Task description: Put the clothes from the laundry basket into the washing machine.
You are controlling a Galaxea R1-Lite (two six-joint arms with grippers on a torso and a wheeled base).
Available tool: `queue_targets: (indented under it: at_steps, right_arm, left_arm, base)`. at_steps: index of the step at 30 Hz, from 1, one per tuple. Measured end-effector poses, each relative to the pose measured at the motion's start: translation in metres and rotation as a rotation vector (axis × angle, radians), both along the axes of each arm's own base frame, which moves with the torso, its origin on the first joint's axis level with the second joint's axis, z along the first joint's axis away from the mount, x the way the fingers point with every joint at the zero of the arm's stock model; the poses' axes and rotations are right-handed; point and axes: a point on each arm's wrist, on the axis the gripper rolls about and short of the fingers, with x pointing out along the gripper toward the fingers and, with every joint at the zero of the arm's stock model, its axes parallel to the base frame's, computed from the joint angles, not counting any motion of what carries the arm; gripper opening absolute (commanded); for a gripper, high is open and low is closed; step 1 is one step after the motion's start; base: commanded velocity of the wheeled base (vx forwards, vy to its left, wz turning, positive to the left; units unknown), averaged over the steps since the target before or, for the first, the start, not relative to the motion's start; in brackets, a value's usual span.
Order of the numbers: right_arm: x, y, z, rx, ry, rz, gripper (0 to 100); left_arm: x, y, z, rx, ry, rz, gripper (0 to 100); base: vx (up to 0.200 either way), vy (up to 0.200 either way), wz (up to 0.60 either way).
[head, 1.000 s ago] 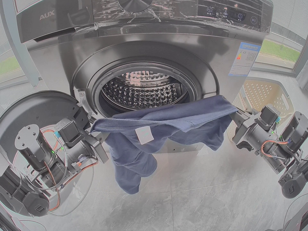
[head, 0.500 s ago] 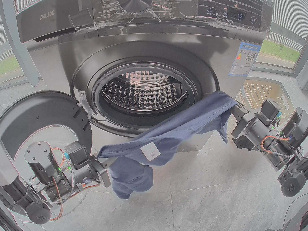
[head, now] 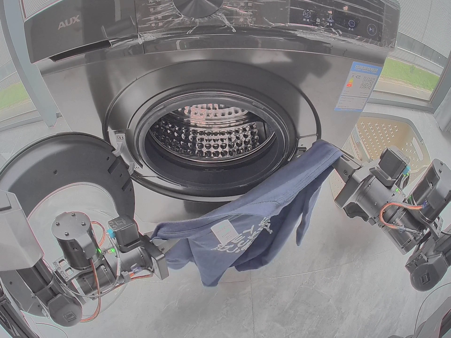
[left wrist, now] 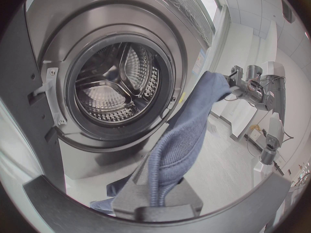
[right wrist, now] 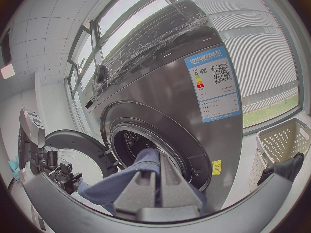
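A navy blue T-shirt (head: 263, 203) with a white label and white print hangs stretched between my two grippers in front of the washing machine (head: 211, 52). My left gripper (head: 162, 247) is shut on one end, low and left of the open drum (head: 209, 134). Beside the door ring's right edge, my right gripper (head: 337, 158) is shut on the other end, higher up. The left wrist view shows the shirt (left wrist: 181, 136) running from my left gripper (left wrist: 158, 196) to the far right gripper (left wrist: 230, 81). In the right wrist view the cloth (right wrist: 129, 178) is pinched in the right gripper (right wrist: 157, 191).
The round door (head: 61, 165) stands swung open at the left, close behind my left arm. A cream laundry basket (head: 394, 137) stands at the machine's right with dark clothes (right wrist: 286, 167) over its rim. Grey tiled floor (head: 305, 296) lies below the shirt.
My left gripper has dropped well down and back from the drum opening with its end of the shirt, so the shirt now slopes down to the left. The right gripper barely moved.
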Motion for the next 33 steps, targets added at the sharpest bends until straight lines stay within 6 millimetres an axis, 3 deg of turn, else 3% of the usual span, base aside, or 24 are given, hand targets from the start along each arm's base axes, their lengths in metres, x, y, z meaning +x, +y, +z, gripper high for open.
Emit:
queue_targets:
  at_steps: [14,24,33]
  right_arm:
    - [-0.001,-0.003,-0.009,-0.023,0.037,-0.012,0]
    - [-0.007,-0.006,-0.020,-0.057,0.079,-0.003,0]
    - [-0.007,-0.005,-0.017,-0.051,0.058,-0.004,0]
  left_arm:
    - [0.027,0.001,0.037,-0.099,-0.162,0.130,0]
    - [0.026,0.013,0.070,-0.169,-0.279,0.168,0]
    - [0.023,0.015,0.081,-0.188,-0.315,0.168,0]
  base:
    - [0.000,0.000,0.00]
    - [0.000,0.000,0.00]
    - [0.000,0.000,0.00]
